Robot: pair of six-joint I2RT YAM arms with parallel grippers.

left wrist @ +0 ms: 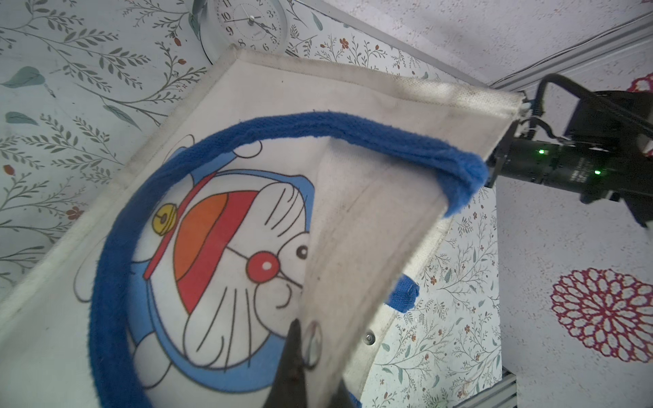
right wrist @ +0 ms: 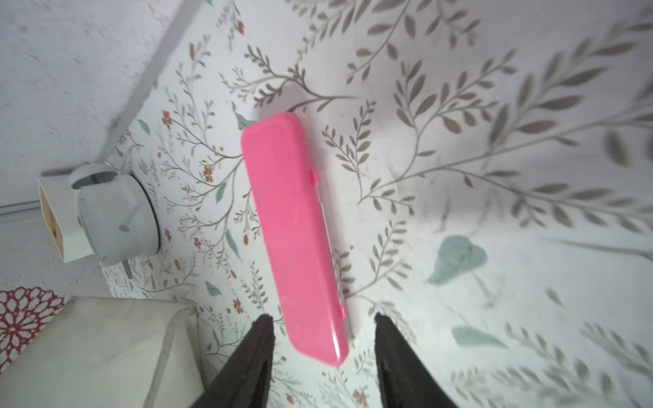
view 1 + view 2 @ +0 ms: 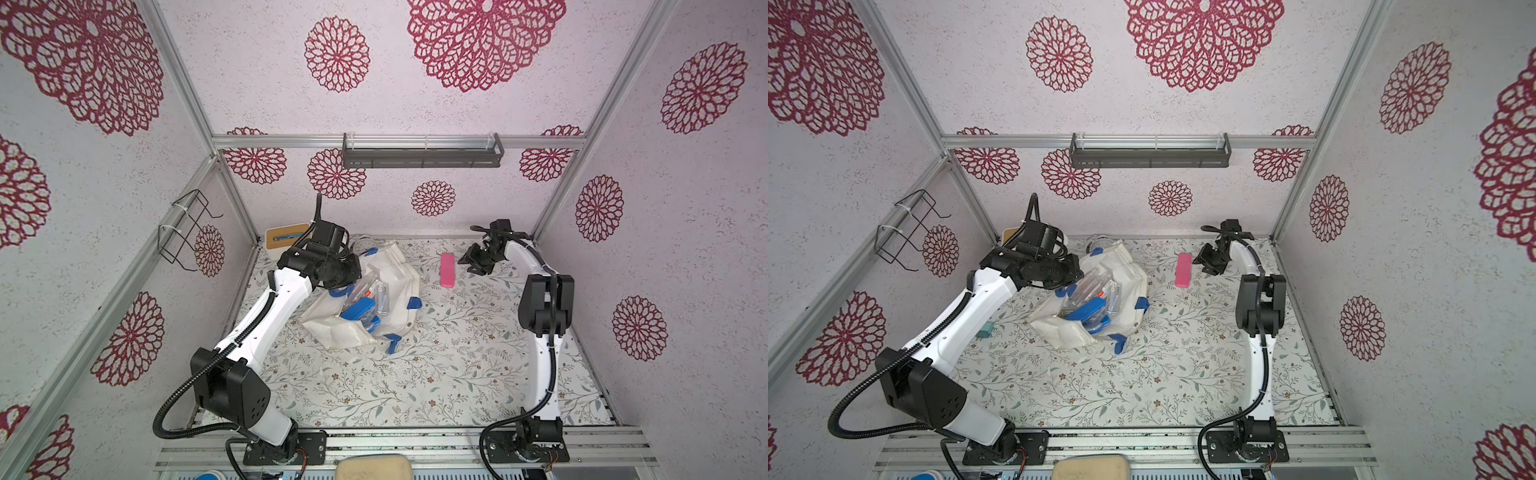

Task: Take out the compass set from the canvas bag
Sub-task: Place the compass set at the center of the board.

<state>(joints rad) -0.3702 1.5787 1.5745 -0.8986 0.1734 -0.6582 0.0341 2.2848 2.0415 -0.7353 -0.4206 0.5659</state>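
The off-white canvas bag (image 3: 395, 270) (image 3: 1129, 270) lies slumped mid-table, mouth up, with blue handles. My left gripper (image 1: 311, 353) is shut on a flap of the bag's rim (image 1: 353, 247) beside a snap button, holding it up over the cartoon print. In both top views this gripper is hidden under its wrist. The compass set, a pink oblong case (image 3: 447, 270) (image 3: 1183, 270) (image 2: 296, 229), lies flat on the table to the right of the bag. My right gripper (image 3: 467, 264) (image 2: 321, 318) is open, its fingers above the table to the right of the case, not yet around it.
Clear packets and a blue stapler-like item (image 3: 357, 309) fill the bag. A white clock (image 3: 359, 245) (image 1: 247, 24) and a wooden-topped box (image 3: 284, 237) stand at the back left. A dark shelf (image 3: 422, 156) hangs on the back wall, a wire rack (image 3: 187, 232) on the left wall.
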